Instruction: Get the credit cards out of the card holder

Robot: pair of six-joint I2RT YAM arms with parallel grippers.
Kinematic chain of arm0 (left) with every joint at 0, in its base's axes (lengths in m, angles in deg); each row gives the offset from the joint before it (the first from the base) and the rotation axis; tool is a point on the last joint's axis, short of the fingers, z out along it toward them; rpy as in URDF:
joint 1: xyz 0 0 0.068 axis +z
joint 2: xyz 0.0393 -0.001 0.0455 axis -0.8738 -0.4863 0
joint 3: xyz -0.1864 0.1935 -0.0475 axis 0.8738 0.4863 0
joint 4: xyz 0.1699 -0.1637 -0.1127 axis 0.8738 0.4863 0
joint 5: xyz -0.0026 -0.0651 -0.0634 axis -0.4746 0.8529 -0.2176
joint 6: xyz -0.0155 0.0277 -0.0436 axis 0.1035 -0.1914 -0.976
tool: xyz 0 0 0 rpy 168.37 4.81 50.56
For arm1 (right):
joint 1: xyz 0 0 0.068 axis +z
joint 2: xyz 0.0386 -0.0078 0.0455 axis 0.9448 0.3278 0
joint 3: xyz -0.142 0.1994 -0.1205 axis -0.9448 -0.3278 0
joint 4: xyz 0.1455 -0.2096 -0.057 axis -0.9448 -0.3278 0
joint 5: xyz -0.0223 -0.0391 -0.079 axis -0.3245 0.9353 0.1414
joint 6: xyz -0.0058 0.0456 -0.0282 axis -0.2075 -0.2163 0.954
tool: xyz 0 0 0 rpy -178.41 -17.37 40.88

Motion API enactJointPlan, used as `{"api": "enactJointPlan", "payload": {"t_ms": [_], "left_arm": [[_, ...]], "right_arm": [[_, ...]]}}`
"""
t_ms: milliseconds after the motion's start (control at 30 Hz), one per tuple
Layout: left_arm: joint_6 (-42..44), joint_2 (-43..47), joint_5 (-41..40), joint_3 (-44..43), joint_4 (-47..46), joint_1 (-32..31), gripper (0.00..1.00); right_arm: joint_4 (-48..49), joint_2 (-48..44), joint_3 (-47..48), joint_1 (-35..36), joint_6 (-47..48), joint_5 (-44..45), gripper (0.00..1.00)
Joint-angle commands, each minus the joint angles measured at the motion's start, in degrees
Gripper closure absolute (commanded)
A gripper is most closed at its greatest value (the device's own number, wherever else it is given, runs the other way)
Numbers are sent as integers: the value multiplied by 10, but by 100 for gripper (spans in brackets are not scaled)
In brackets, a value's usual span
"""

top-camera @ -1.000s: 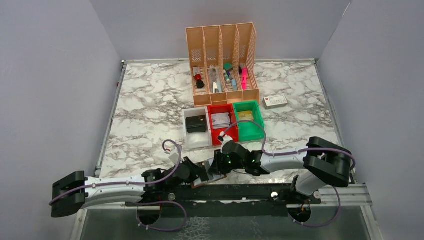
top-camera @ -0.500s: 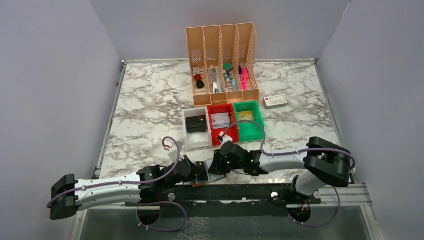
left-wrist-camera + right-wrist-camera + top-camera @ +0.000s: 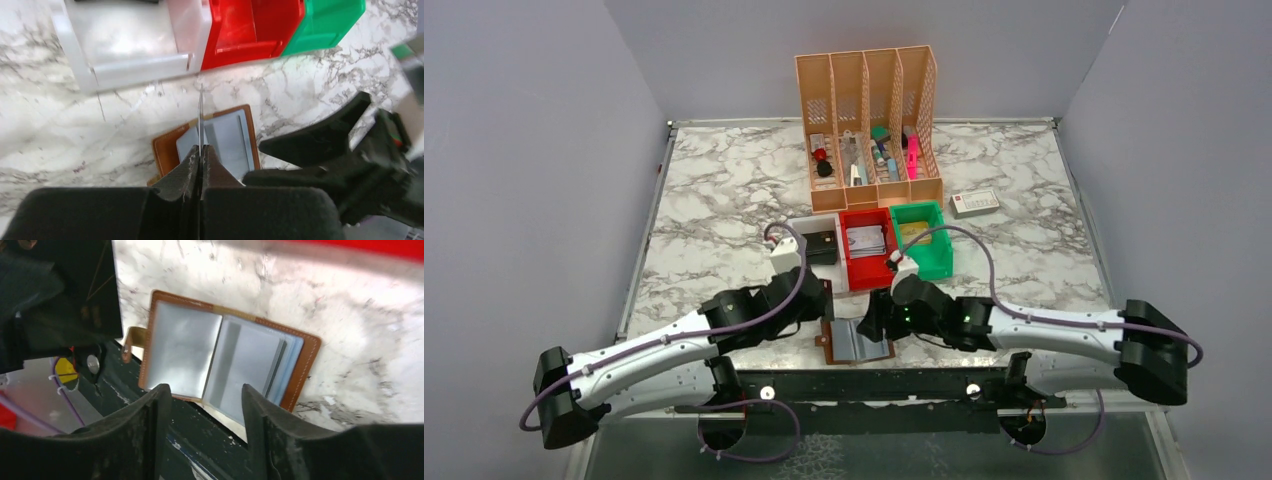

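Note:
The brown card holder (image 3: 856, 344) lies open and grey side up at the table's near edge. In the left wrist view, my left gripper (image 3: 201, 150) is shut on a thin black credit card (image 3: 200, 117), seen edge-on and held above the holder (image 3: 165, 147), near the bins. My right gripper (image 3: 202, 405) hangs open over the holder's far edge, with nothing between its fingers. Bluish card edges (image 3: 286, 365) stick out of the holder's right pocket. From above, the left gripper (image 3: 820, 300) and the right gripper (image 3: 872, 322) flank the holder.
A white bin (image 3: 809, 272) holding a black case (image 3: 819, 247), a red bin (image 3: 865, 268) with cards and a green bin (image 3: 927, 262) stand just behind the holder. Farther back are an orange desk organizer (image 3: 869, 130) and a white box with a red end (image 3: 975, 203).
My left gripper shut on a card and lifted it away from the holder toward the bins. My right gripper opened and drew back to the right, leaving the open holder uncovered.

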Motion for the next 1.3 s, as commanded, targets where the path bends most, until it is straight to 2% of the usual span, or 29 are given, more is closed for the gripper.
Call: {"api": "enactJointPlan", "payload": {"t_ms": [0,33,100,167,300,367,533,633,700,833,933,1267], "left_arm": [[153,-17,88,-67,15,92,100],[170,-15,101,-76,12,108,100],[203,-10,119,-82,0,138,100],[229,-15,143,-87,-6,169,100],[268,-47,220,-92,-26,240,100],[271,-58,250,-86,-45,277,100],[277,-50,388,-73,-115,383,100],[257,-39,450,-46,-190,397,100],[230,-37,476,-20,-239,396,100],[193,-28,504,24,-304,396,100],[182,-12,504,44,-329,397,100],[154,-22,540,62,-378,428,100]], "right_arm": [[-39,-71,28,-1,23,85,35],[-37,-73,34,-3,27,104,30],[-20,-68,43,-16,50,116,27],[1,-48,59,-59,69,64,26],[89,5,87,-169,86,-109,25],[120,26,108,-178,106,-130,25],[208,50,116,-179,122,-145,24],[203,69,137,-195,112,-202,24],[198,97,156,-214,94,-270,24],[272,141,144,-239,41,-370,25],[328,173,136,-257,7,-428,30],[385,237,143,-275,-35,-499,42]]}}
